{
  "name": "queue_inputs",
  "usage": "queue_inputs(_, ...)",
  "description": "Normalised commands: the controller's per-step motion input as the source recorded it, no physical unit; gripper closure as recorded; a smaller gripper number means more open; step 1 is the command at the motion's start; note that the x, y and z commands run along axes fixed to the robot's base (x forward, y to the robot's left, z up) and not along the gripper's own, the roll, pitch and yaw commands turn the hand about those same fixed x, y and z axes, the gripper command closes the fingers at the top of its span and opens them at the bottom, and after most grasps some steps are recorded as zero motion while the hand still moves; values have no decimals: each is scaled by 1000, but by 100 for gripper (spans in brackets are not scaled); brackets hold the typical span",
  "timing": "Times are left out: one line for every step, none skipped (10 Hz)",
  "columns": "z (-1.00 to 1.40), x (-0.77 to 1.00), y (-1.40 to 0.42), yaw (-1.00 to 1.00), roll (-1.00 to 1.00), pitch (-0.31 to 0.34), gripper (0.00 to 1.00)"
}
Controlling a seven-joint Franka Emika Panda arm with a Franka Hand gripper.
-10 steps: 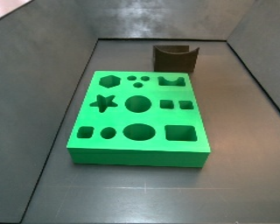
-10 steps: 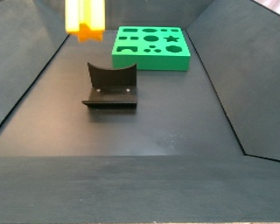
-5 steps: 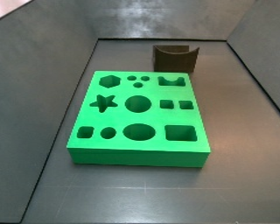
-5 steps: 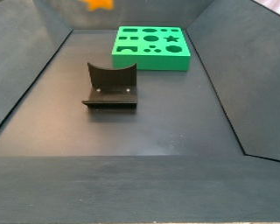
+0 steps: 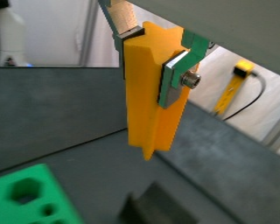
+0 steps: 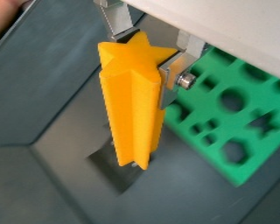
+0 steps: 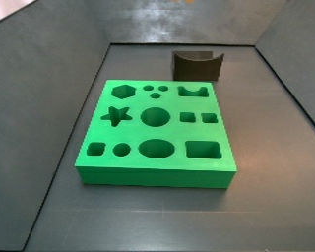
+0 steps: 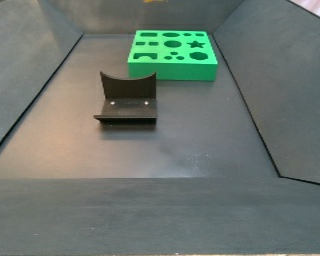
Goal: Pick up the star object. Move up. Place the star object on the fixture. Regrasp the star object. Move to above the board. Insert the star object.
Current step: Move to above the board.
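In both wrist views my gripper (image 5: 154, 57) (image 6: 143, 66) is shut on the star object (image 5: 149, 96) (image 6: 130, 105), a long orange-yellow prism that hangs upright from the fingers, clamped near its upper end. It is high in the air: the green board (image 6: 219, 66) (image 5: 4, 206) and the dark fixture (image 5: 166, 208) lie far below it. Both side views show the board (image 7: 157, 175) (image 8: 176, 72) and the notched fixture (image 7: 197, 65) (image 8: 127, 97) on the floor, apart from each other. Gripper and nearly all of the star object are above the field of both side views.
Sloped grey walls (image 8: 29, 90) enclose the dark floor on all sides. A yellow device with a black cable (image 5: 234, 87) hangs outside the enclosure in a wrist view.
The star object has risen with the gripper: a second ago it showed at the top of a side view, half a second ago only its tip, now it is almost out of frame.
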Motion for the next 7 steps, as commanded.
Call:
queue_inputs(67, -722, -1000, -70, -1000, -55, 100)
queue_inputs(62, -744, -1000, -72, -1000, -59, 100)
queue_inputs(50, -552, -619, -66, -1000, -97, 100)
queue_inputs(24, -362, -313, -61, -1000, -114, 100)
queue_inputs(12, -236, -150, -45, -843, -105, 100)
queue_inputs(13, -170, -84, -30, -609, -92, 100)
queue_inputs(9, -125, -50, -23, -407, -80, 100)
